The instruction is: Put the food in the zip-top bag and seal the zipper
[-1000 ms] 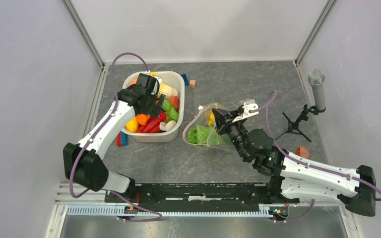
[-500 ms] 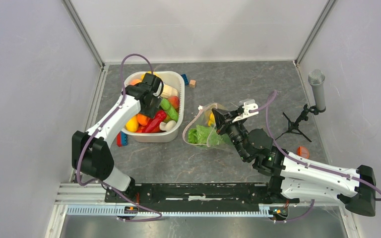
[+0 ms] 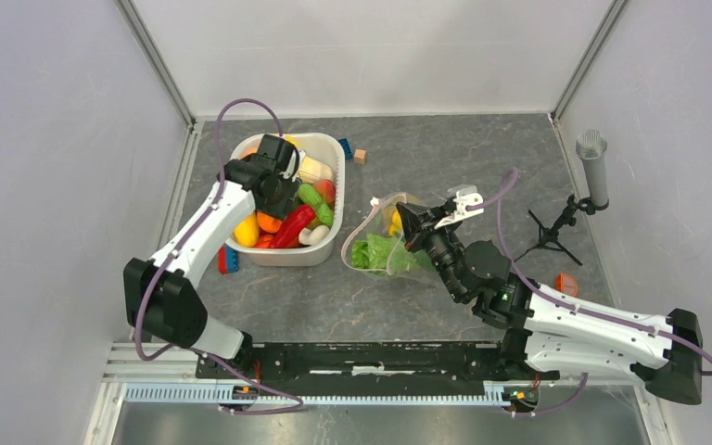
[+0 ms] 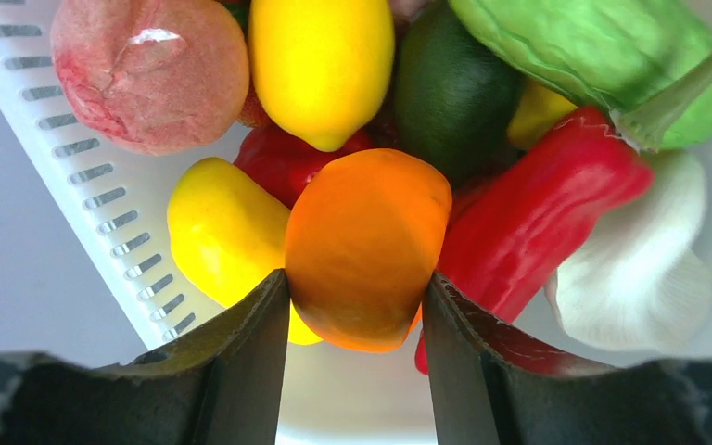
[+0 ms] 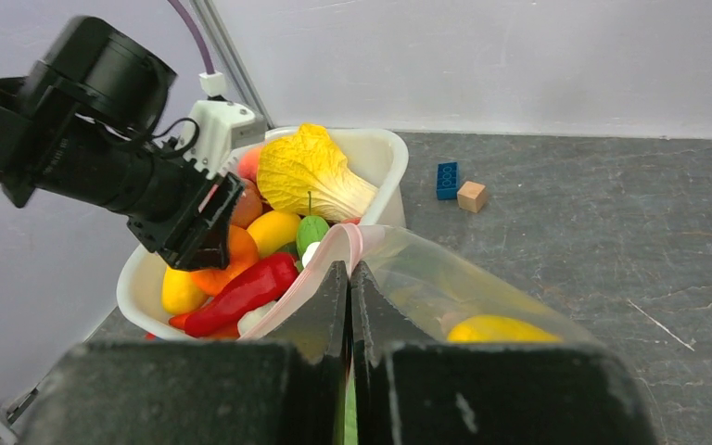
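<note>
My left gripper (image 3: 272, 211) reaches down into the white tub (image 3: 330, 146). Its fingers press both sides of an orange fruit (image 4: 366, 241) that lies among a yellow lemon (image 4: 320, 60), a red pepper (image 4: 538, 209) and green produce (image 4: 593, 56). My right gripper (image 3: 401, 217) is shut on the pink zipper (image 5: 320, 269) of the clear zip-top bag (image 3: 380, 243) and holds its mouth edge up, next to the tub. Green cabbage (image 3: 371, 252) and a yellow fruit (image 5: 496, 327) lie inside the bag.
A blue block (image 3: 346, 148) and a wooden block (image 3: 360, 156) lie by the back right corner of the tub. More blocks (image 3: 227, 260) sit at its left. A microphone (image 3: 593, 167) on a small tripod (image 3: 549, 236) and an orange object (image 3: 566, 284) are at the right.
My left gripper has barely moved inside the tub and still sits over the orange fruit. The right arm and the bag have not moved.
</note>
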Controlling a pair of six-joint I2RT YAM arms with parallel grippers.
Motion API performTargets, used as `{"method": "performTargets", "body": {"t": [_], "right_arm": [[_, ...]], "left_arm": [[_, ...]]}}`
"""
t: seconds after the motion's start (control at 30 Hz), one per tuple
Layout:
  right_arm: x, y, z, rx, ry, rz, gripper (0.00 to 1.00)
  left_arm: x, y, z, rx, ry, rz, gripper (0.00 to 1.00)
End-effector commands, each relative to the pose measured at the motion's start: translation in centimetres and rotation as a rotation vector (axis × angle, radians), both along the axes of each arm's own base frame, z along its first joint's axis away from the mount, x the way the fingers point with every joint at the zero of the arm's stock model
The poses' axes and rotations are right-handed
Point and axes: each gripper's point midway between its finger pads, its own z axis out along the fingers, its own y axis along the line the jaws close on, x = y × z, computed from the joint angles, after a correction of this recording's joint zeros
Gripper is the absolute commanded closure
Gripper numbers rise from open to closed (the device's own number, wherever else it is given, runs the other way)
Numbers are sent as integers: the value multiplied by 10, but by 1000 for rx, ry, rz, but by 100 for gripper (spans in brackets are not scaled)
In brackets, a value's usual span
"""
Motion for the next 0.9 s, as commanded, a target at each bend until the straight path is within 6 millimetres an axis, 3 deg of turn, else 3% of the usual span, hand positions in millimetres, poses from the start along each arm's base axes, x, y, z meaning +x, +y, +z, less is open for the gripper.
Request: {"method": "performTargets", "body": {"t": [0.0, 0.17, 0.4, 0.57, 0.6, 0.67, 0.8, 0.83, 0.87], "right_arm": [[-2, -8, 32, 93, -34, -8, 97], [-1, -9, 31, 79, -38, -22, 96], [3, -15, 31, 56, -45, -63, 96], [5, -16, 33, 49, -52, -73, 96], [5, -16, 32, 44, -51, -75, 95], [5, -17, 33, 48, -51, -80, 95], [6, -17, 34, 43, -55, -84, 95], [6, -17, 34, 42, -55, -85, 95], [6, -17, 33, 43, -54, -85, 95]], "left_arm": [[-9, -30, 33, -159, -10, -170, 81], [-17, -28, 31, -162, 30, -133, 86], [-36, -45, 29, -272, 49, -216, 85], [-36, -54, 31, -315, 49, -235, 85], [-36, -58, 31, -331, 53, -249, 83], [-29, -50, 26, -284, 49, -207, 60], [-15, -24, 17, -144, 41, -86, 49], [-14, -23, 18, -141, 34, -70, 39], [-13, -22, 21, -145, 19, -61, 21]]}}
